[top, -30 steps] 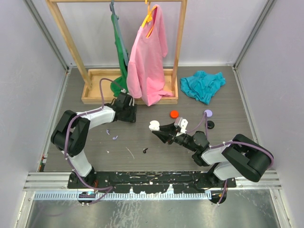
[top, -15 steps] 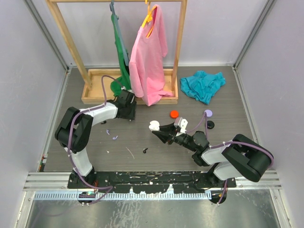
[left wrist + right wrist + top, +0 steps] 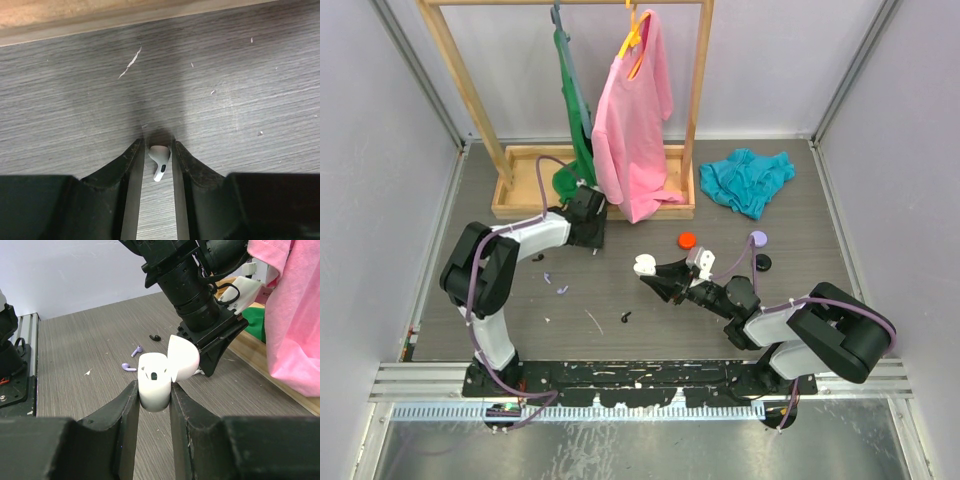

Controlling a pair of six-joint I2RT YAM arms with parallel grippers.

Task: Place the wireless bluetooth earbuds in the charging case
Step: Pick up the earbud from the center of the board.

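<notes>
1. Top external view: nearest my bases, a black earbud (image 3: pixel 625 318) lies on the table (image 3: pixel 580 345), just nearer than the charging case (image 3: pixel 645 265).
2. My right gripper (image 3: pixel 153 399) is clenched on that white case, which sits upright between the fingers with its lid (image 3: pixel 183 357) swung open and its sockets showing.
3. Left of the case, two lilac earbuds (image 3: pixel 561 291) lie close together on the table, well apart from the case.
4. Farther off and left of the case, my left gripper (image 3: pixel 158 146) points down with a white earbud (image 3: pixel 159 160) between its fingers (image 3: pixel 132 165). The gap is narrow, but I cannot tell whether the pads press the earbud yet.
5. Beyond the case to the right sits a red round piece (image 3: pixel 687 240).
6. Farthest from the case are the wooden rack base (image 3: pixel 520 207), a hanging pink shirt (image 3: pixel 632 130) and a crumpled teal cloth (image 3: pixel 748 180).
</notes>
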